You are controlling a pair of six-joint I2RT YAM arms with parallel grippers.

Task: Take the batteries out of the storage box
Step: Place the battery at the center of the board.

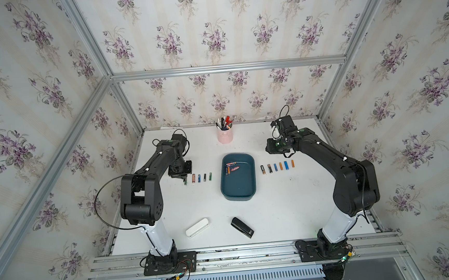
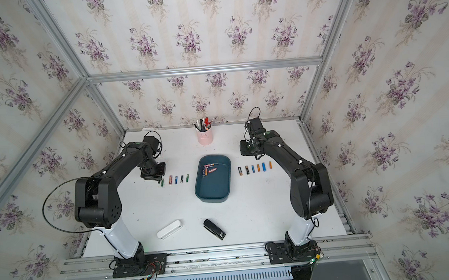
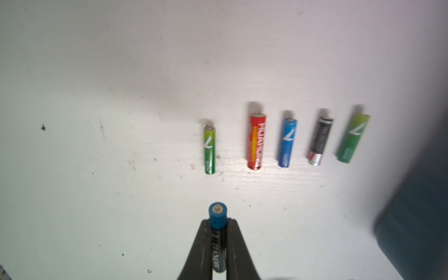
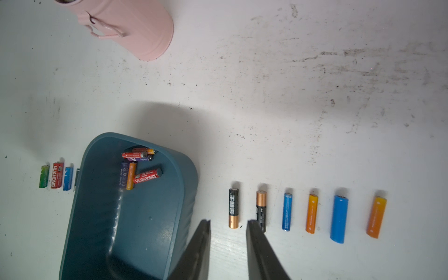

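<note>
The storage box (image 1: 240,191), a dark teal tray, sits mid-table with several batteries (image 1: 232,168) heaped at its far end; the right wrist view shows the box (image 4: 135,230) and that heap (image 4: 145,175). A row of batteries (image 1: 201,177) lies left of the box, another row (image 1: 277,166) right of it. My left gripper (image 3: 218,225) is shut on a blue-capped black battery (image 3: 218,213), above the table at the left row's outer end (image 1: 184,180). My right gripper (image 4: 229,221) is open and empty, hanging behind the right row (image 4: 310,213), next to the box.
A pink pen cup (image 1: 225,136) stands behind the box, also in the right wrist view (image 4: 135,29). A white case (image 1: 197,227) and a black stapler (image 1: 242,227) lie near the table's front edge. Metal frame rails border the table.
</note>
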